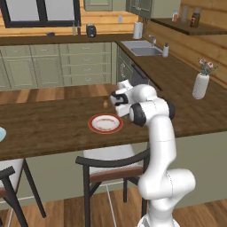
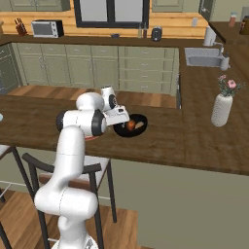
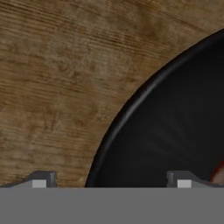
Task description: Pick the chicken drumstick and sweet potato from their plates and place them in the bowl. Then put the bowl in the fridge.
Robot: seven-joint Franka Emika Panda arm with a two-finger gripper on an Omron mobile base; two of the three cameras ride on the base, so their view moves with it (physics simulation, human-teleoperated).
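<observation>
In the hand view, nearest of all, the two finger tips stand wide apart at the bottom of the frame, one at lower left over bare wood and one at lower right over the bowl, so the jaws of the gripper are open and hold nothing; the bowl's glossy black rim sweeps from the bottom centre up to the right edge, and a sliver of reddish-brown, probably the chicken drumstick, shows at the right edge just beside the right finger tip. In the right base view the white arm rises from the lower left and bends over the brown table, its hand low over the left rim of the bowl at the middle of the frame. Inside the bowl lie the drumstick, reddish-brown on the left, and the sweet potato, pale tan, just beside it on the right. In the left base view the cream plate with a red rim sits bare on the table at the centre, left of the arm's elbow, and an edge of the light blue plate shows at the far left. Further back on the table at the right stands a white vase with flowers, and beyond it a sink in the upper right.
</observation>
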